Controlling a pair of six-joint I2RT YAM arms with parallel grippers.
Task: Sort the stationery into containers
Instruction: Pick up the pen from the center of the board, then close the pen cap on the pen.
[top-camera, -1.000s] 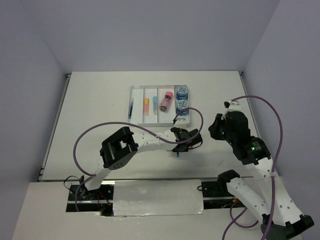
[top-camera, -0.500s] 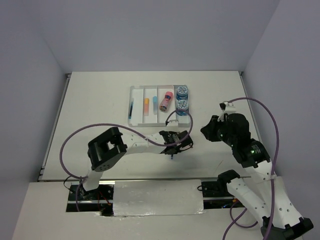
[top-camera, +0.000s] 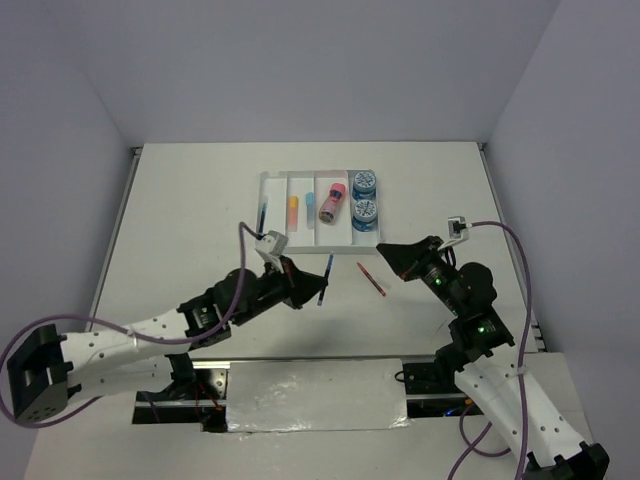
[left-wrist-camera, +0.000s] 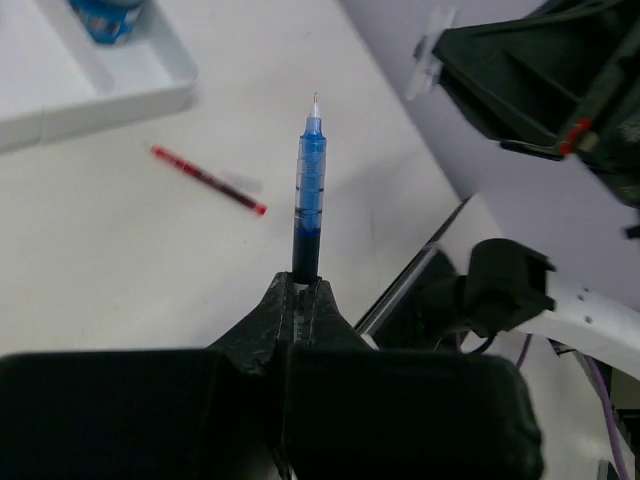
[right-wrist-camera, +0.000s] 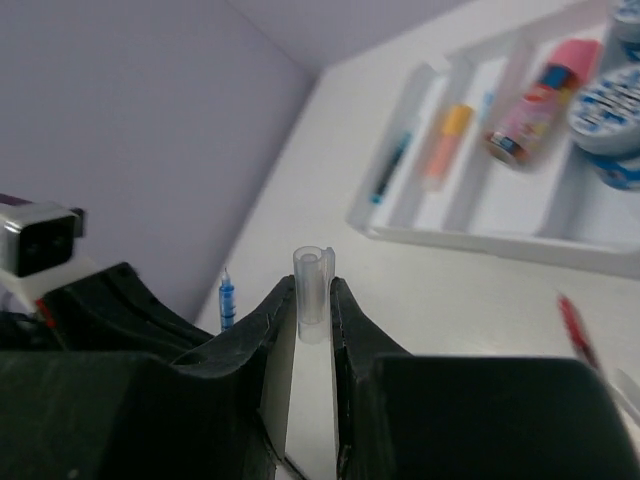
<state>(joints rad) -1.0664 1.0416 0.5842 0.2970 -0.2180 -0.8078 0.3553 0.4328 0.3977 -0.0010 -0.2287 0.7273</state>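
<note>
Two sets of jaws are closed: the left jaws clamp the blue pen (left-wrist-camera: 308, 205) around its middle, outside the tray (top-camera: 263, 205); the right jaws pinch a clear cap (right-wrist-camera: 312, 290). The red pen (top-camera: 371, 279) lies on the tabletop (top-camera: 200, 200) between them.

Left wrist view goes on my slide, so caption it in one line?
Left gripper shut on a blue pen, tip outward; a red pen lies on the table near the tray.

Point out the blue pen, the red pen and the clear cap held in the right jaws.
blue pen (left-wrist-camera: 309, 195), left wrist view, middle of its barrel.
red pen (top-camera: 371, 279), top external view, middle of its shaft.
clear cap (right-wrist-camera: 312, 285), right wrist view, its upper wall.
</note>
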